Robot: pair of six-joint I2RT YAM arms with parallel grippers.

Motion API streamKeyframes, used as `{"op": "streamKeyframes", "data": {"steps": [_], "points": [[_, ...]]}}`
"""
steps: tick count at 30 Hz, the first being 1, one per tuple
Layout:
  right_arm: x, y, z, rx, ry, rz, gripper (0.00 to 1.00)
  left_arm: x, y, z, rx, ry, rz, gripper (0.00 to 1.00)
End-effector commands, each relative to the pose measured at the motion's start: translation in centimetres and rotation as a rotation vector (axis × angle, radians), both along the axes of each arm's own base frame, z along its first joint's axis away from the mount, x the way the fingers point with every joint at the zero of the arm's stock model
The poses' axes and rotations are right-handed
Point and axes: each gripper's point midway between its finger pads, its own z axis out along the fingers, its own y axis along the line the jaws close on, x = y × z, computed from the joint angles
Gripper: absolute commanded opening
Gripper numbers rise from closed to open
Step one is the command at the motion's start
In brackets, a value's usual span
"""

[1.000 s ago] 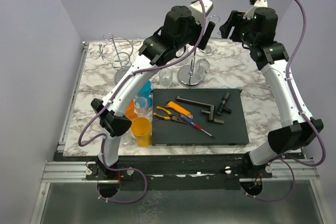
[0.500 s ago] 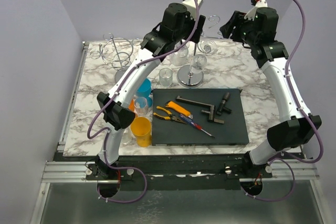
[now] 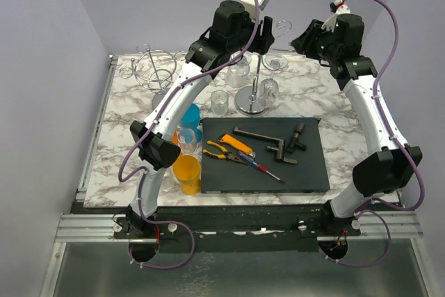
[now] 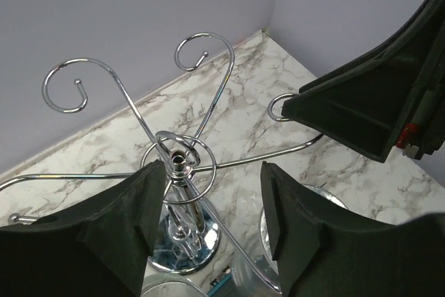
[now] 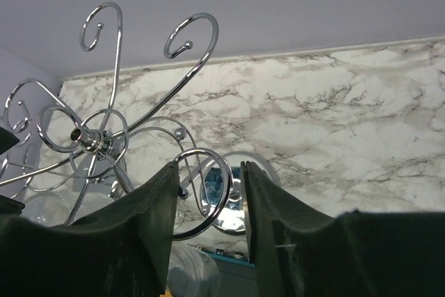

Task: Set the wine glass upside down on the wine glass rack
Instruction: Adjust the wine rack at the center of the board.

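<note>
Several glasses (image 3: 270,90) beside the rack (image 3: 252,104), both jaws empty.
One glass is seen just right of the rack's stem, toward the far side of the worktop (image 3: 132,123); whether it hangs cannot be told. The jaws of the left gripper (image 4: 212,186) are spread over the rack's hub; those of the right gripper (image 5: 207,172) are held slightly apart, a rack loop seen between.

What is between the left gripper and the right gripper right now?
A curled chrome hook at the top of the wine glass rack stands between the left gripper and the right gripper. This is clearest in the top external view.
</note>
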Motion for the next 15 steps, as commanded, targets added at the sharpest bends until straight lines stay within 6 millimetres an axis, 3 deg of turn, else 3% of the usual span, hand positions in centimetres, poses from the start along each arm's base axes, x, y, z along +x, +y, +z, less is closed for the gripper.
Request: {"op": "streamKeyframes", "data": {"steps": [1,7,15], "points": [[-0.2,0.2,-0.7,0.020,0.011,0.024,0.40,0.2,-1.2,-0.4,-0.028,0.010,-0.040,0.60],[-0.4,0.2,-1.1,0.023,0.013,0.026,0.27,1.3,-0.8,-1.6,0.003,0.011,-0.003,0.49],[-1.3,0.4,-1.1,0.049,0.007,0.033,0.10,2.7,0.2,-1.3,-0.004,-0.006,0.042,0.38]]}}
